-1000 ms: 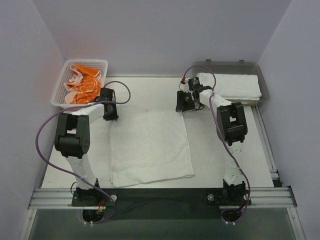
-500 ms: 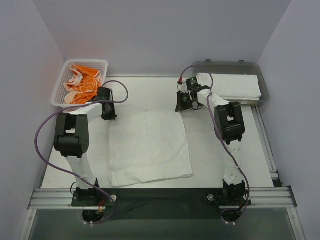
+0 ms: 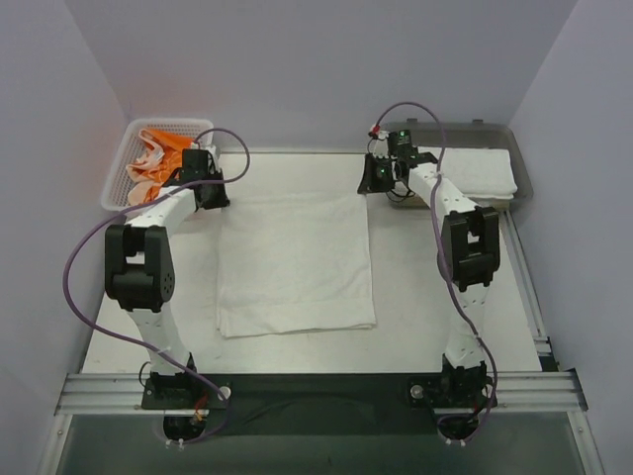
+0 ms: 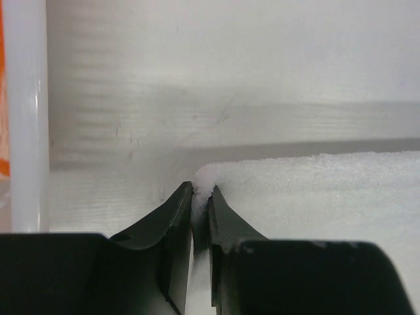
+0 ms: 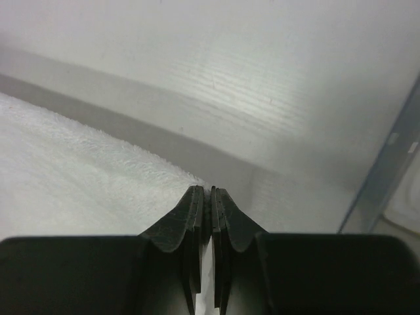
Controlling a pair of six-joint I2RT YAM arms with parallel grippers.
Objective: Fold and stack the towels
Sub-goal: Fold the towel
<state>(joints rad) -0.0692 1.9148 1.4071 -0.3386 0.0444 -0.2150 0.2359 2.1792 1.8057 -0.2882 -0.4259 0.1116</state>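
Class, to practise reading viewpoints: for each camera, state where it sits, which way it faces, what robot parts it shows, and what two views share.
Top external: above and behind the bases, looking down; left arm, right arm, white towel between.
Left wrist: on that wrist, facing the table's far edge; left gripper pinching a towel corner.
Right wrist: likewise; right gripper pinching the other far corner.
Shared: all three views show the towel.

No writing can be read in any view: no word, label, brand name, number or sign stands on anything.
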